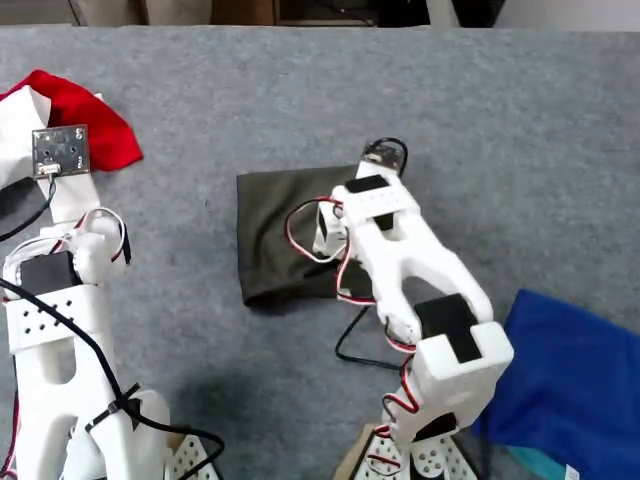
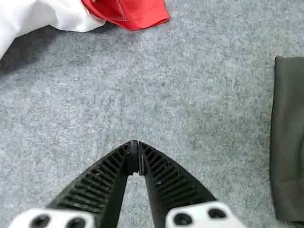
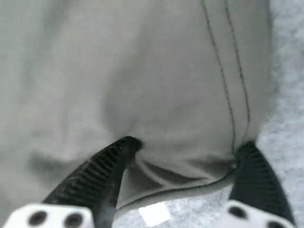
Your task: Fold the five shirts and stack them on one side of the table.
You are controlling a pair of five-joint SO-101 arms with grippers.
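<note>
Far left, a crumpled red shirt [image 1: 100, 130] lies on the worktop [image 1: 500, 110]; the left hand [image 2: 134, 154] is closed and empty. At centre, the dark shirt [image 1: 270, 230] lies part-folded, its hem between the spread-wide right hand [image 3: 187, 145]. The step is probably folding, and the next move calls for pinching the hem.

Bright even overhead light, soft shadow edging the dark shirt [image 1: 270, 240]
</note>
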